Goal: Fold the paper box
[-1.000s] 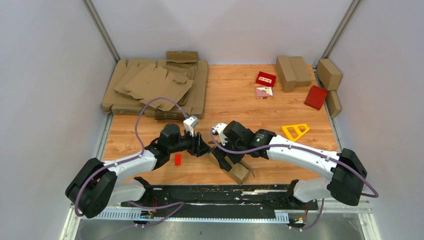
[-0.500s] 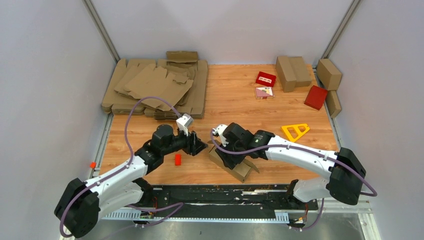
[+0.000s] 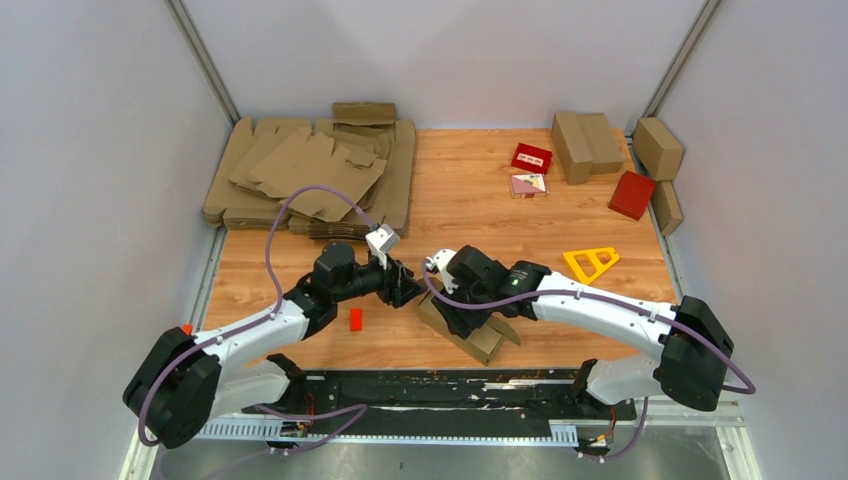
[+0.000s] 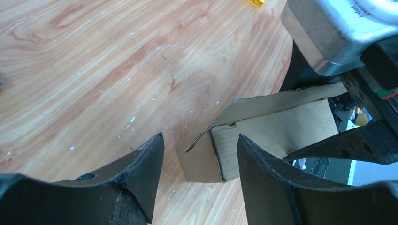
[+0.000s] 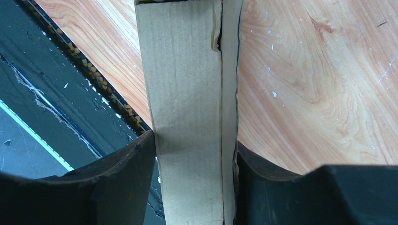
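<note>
I have the right gripper (image 5: 195, 154) clamped across the paper box (image 5: 185, 93), pinning it steady at the table (image 3: 470, 200) near edge, so the left gripper (image 4: 199, 154), open and empty just beside the box's loose end flap (image 4: 281, 101), looks placed to press that 1 flap shut.

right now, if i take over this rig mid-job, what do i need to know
Right gripper: shut across the brown cardboard oblong carton, holding it at the near edge of the wooden table.
Left gripper: open, empty, aimed at the carton end facing it, not touching.
Done: the carton is formed into its oblong shape.
Left: the long lid flap looks not fully tucked; it probably needs pressing closed before release.
Flat cardboard blanks are stacked far left; finished cartons sit far right.
</note>
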Robot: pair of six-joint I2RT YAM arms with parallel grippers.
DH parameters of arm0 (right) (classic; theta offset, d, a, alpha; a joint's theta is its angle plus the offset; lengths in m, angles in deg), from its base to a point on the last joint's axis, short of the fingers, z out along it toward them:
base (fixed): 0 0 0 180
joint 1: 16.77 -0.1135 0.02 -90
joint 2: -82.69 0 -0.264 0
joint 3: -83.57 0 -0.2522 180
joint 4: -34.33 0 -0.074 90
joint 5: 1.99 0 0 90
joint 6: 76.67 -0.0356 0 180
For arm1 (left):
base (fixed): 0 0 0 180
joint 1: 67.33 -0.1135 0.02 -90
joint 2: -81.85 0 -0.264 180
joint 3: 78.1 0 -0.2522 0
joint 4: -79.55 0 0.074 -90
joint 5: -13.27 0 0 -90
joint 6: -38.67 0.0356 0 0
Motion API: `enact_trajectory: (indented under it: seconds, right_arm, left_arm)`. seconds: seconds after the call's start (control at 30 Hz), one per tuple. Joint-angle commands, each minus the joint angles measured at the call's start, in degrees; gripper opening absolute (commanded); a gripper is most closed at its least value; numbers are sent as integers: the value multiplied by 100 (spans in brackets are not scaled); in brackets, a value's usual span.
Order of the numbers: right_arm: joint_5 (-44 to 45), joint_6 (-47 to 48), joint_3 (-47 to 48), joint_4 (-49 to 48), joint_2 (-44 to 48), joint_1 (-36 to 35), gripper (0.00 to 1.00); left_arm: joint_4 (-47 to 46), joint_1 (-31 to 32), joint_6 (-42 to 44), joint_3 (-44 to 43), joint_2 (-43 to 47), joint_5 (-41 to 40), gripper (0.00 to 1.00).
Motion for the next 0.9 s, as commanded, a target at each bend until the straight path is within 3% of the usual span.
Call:
enact_trajectory:
  seconds: [0.0, 0.2, 0.57, 0.73, 0.87]
  right_arm:
    - [-116, -26, -52, -145, 55, -30, 52]
    - [-106, -37, -38, -137, 40, -27, 51]
    - [35, -77, -19, -88, -2, -28, 52]
    - [54, -86, 12, -84, -22, -29, 54]
    - [54, -90, 28, -53, -35, -17, 55]
  left_arm:
    - [-657, 23, 207, -284, -186, 376, 63]
    - [-396, 118, 263, -402, -237, 539, 31]
    - [1176, 983, 868, -657, 105, -856, 23]
    - [1465, 1069, 1063, -618, 319, -1641, 19]
    - [1523, 1085, 1131, -611, 287, -1717, 15]
